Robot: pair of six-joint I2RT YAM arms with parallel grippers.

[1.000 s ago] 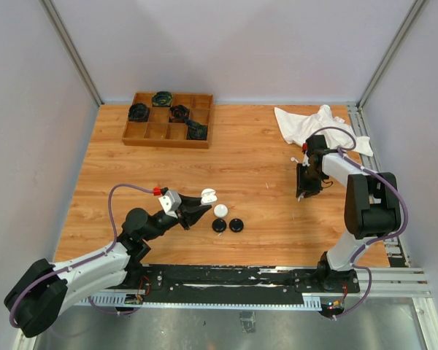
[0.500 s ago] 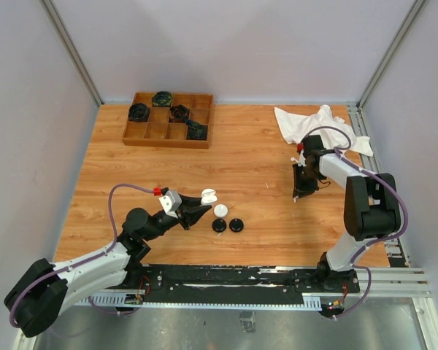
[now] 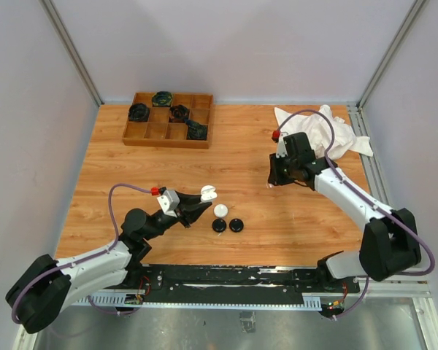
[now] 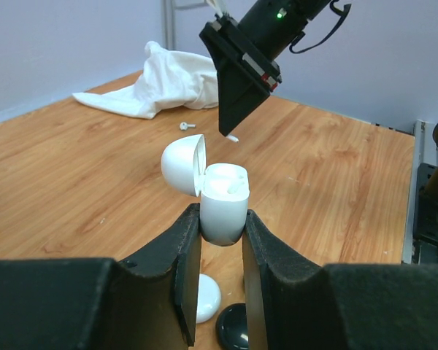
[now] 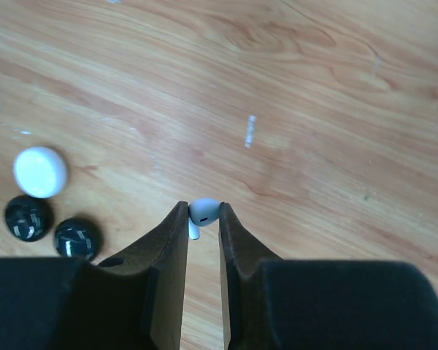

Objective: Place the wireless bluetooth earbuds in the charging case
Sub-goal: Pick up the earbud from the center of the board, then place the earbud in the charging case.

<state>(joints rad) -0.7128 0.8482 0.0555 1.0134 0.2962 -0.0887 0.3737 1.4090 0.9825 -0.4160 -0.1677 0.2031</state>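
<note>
Nothing legible here, not a word. The charging case shows a plain white shell, no brand, no number.

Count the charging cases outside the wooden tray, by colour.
White: 2, the open white case held in the left gripper and the closed white case on the table.
Black: 2, one black case beside a second black case, both on the table.
Total: 4

The whole bench is seen from high behind. The white puck is caught closely by both wrist views.
</note>
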